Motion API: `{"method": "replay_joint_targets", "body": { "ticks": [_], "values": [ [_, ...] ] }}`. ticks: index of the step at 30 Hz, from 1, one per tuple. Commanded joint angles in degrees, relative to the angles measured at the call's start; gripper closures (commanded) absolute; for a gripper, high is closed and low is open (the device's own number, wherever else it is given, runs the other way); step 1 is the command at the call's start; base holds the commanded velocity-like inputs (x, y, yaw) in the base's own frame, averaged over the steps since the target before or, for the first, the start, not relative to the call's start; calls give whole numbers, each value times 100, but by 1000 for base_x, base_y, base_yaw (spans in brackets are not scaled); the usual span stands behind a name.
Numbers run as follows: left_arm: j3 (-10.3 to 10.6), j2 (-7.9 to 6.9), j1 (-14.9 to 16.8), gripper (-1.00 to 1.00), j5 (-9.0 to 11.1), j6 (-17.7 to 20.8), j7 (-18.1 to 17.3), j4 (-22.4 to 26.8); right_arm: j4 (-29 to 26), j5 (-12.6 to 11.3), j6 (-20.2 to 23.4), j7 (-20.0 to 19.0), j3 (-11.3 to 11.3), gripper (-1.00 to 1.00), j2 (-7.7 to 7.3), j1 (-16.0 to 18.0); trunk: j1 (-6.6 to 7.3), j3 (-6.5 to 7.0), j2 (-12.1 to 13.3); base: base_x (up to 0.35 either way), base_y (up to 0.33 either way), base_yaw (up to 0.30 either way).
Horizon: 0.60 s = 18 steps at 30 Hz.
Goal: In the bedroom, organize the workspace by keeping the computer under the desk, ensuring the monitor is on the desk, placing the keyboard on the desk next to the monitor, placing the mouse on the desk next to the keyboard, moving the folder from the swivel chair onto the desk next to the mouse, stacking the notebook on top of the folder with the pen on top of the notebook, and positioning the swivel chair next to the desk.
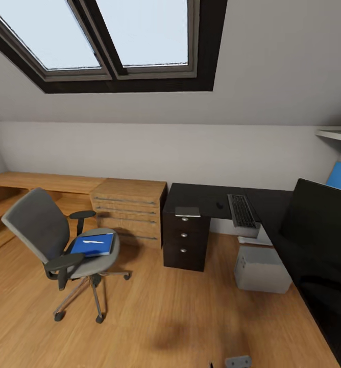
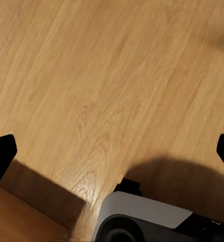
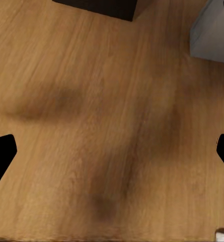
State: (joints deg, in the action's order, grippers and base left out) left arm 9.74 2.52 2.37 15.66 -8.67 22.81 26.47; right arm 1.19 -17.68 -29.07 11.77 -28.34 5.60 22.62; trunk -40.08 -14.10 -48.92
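The swivel chair (image 1: 43, 237) stands on the wood floor at the left. On its seat lies the blue folder (image 1: 94, 246), with the pale pen (image 1: 93, 241) on top of it. The dark notebook (image 1: 187, 211), the mouse (image 1: 220, 205) and the keyboard (image 1: 242, 210) rest on a black top above a knobbed cabinet. The monitor (image 1: 321, 222) stands at the right on the glossy black desk (image 1: 323, 301). The grey computer (image 1: 262, 268) sits on the floor below; its corner (image 3: 212, 30) appears in the right wrist view. My left gripper (image 2: 113, 154) and right gripper (image 3: 113, 154) hang open over bare floor.
A black drawer cabinet (image 1: 185, 240) with silver knobs and a light wooden drawer unit (image 1: 129, 209) stand against the back wall. A low wooden ledge (image 1: 32, 181) runs along the left. A skylight (image 1: 114, 36) sits in the sloped ceiling. My base (image 2: 142, 217) shows below the left gripper.
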Motion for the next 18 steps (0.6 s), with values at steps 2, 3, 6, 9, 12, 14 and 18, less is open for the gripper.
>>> {"method": "replay_joint_targets", "body": {
  "ticks": [2, 3, 6, 9, 12, 14, 18],
  "values": [
    [46, -5, 6, -100, 60, -29, 39, -1, 13, -34, -20, 18, -49, -100, 3, 6, 2, -26, -6, -274, -233, 67],
    [46, -3, 6, -100, 60, -29, 39, -1, 13, -34, -20, 18, -49, -100, 3, 6, 2, -35, -6, -270, -238, 67],
    [46, 0, 5, -100, 60, -29, 39, -6, 13, -34, -20, 18, -49, -100, 3, 6, 2, -60, -6, -269, -233, 66],
    [46, 1, 3, -100, 60, -29, 39, -9, 13, -28, -20, 18, -49, -100, 3, 6, 2, -74, -6, -282, -182, 37],
    [46, -1, 5, -100, 60, -29, 39, -9, 13, -28, -20, 18, -49, -100, 3, 6, 2, -80, -6, -311, -86, 15],
    [46, -1, 6, -100, 60, -29, 39, -10, 13, -27, -20, 18, -51, -100, 4, 6, 2, -82, -6, -322, -49, 8],
    [46, 3, 7, -100, 60, -29, 39, -10, 13, -29, -20, 18, -49, -100, 3, 6, 2, -83, -6, -335, -9, 1]
  ]
}}
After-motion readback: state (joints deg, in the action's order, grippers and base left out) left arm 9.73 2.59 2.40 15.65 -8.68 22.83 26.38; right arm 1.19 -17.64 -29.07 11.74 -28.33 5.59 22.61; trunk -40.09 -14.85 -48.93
